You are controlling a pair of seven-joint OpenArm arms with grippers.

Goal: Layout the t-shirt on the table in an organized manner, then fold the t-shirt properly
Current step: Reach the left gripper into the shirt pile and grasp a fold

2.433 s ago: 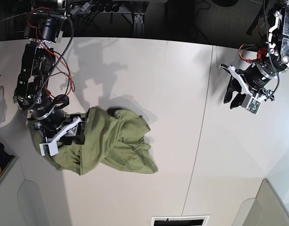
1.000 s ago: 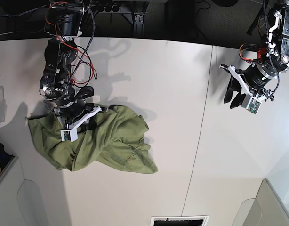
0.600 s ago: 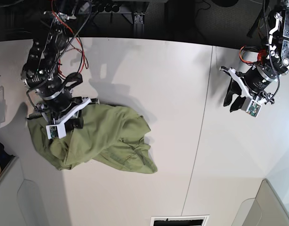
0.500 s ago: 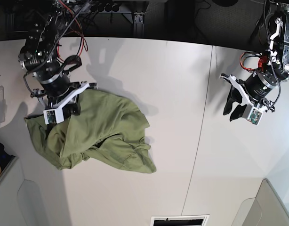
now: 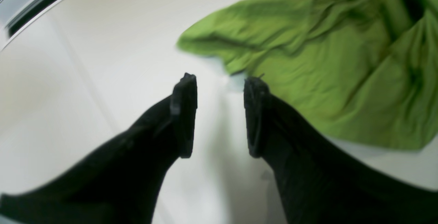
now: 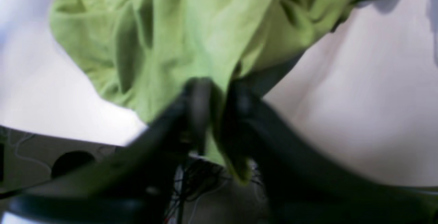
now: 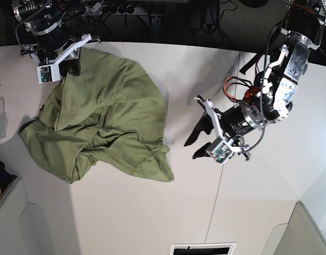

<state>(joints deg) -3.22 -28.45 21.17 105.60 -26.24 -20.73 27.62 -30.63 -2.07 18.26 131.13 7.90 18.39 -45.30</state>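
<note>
The olive-green t-shirt (image 7: 104,122) lies crumpled on the left half of the white table (image 7: 205,69), with one edge drawn up toward the far-left corner. There my right gripper (image 7: 74,68) pinches that edge. In the blurred right wrist view the t-shirt (image 6: 191,29) passes between the nearly closed fingers (image 6: 198,107) and hangs below them. My left gripper (image 7: 192,150) hovers open just right of the shirt's lower right edge. In the left wrist view the left gripper (image 5: 219,80) holds nothing, and the t-shirt (image 5: 325,63) lies just beyond and to the right of its tips.
A thin dark seam (image 7: 229,117) runs across the table right of centre. Dark cables and frame parts (image 7: 126,8) sit behind the far edge. A dark slot (image 7: 203,248) lies at the near edge, and grey panels (image 7: 25,223) flank the bottom corners.
My right gripper has dragged the shirt's edge up to the far-left corner, spreading the cloth. The left arm has swung in from the far right to the shirt's side, its jaws wider.
</note>
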